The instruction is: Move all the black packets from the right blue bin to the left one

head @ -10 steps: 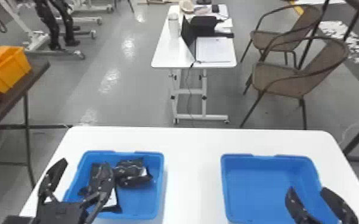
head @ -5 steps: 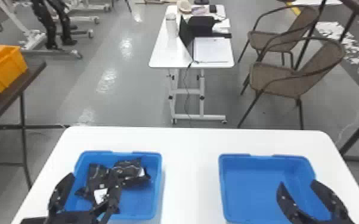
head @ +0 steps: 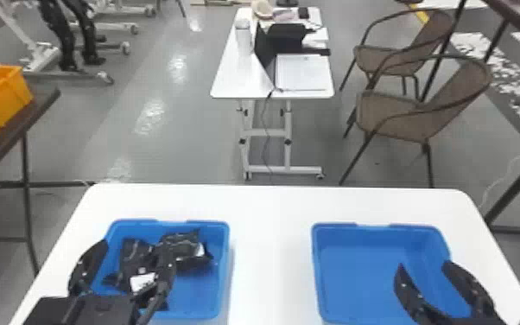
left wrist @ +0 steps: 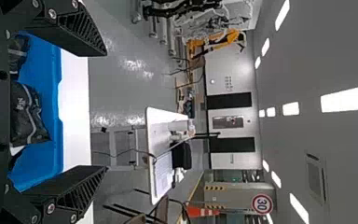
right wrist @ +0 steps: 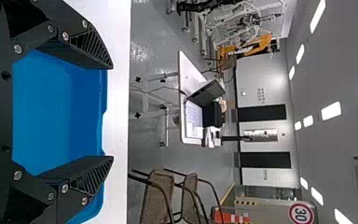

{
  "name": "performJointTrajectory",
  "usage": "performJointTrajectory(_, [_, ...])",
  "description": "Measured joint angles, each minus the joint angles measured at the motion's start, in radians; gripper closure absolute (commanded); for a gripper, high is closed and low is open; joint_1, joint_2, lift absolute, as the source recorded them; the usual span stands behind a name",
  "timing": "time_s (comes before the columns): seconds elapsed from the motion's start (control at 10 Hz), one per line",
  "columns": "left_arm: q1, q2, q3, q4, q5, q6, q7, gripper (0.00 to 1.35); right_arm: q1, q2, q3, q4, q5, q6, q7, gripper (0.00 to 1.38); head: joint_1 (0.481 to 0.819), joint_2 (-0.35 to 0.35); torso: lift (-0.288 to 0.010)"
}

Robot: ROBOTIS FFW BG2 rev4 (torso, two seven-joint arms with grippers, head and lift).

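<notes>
Jaws: spread wide on both the left black gripper (left wrist: 105, 110) and right black gripper (right wrist: 112, 112), holding nothing.
Black plastic packets (head: 181, 247): bunched inside the left blue plastic bin (head: 224, 268).
Handling: probably light, limp, slippery; best pinched across the body.
Right blue plastic bin (head: 354, 272): bare inside; transfer not yet done.

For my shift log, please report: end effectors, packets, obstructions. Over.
Left end effector open over left blue bin, partly blocking head view of black packets inside. Right end effector open over right blue bin; no packets seen there.
</notes>
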Motion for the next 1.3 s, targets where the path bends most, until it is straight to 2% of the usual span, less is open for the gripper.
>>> performJointTrajectory(0.4, [-0.019,-0.011,0.003,-0.001,-0.025,-0.020,-0.002,0.17,-0.012,0.000,0.006,0.009,0.001,-0.021,0.000,0.37,0.695,0.055,0.000])
performJointTrajectory(1.3, [-0.025,-0.009,0.012,0.004,-0.024,-0.033,-0.021,0.17,-0.018,0.000,0.009,0.038,-0.021,-0.058,0.005,0.37,0.695,0.057,0.000])
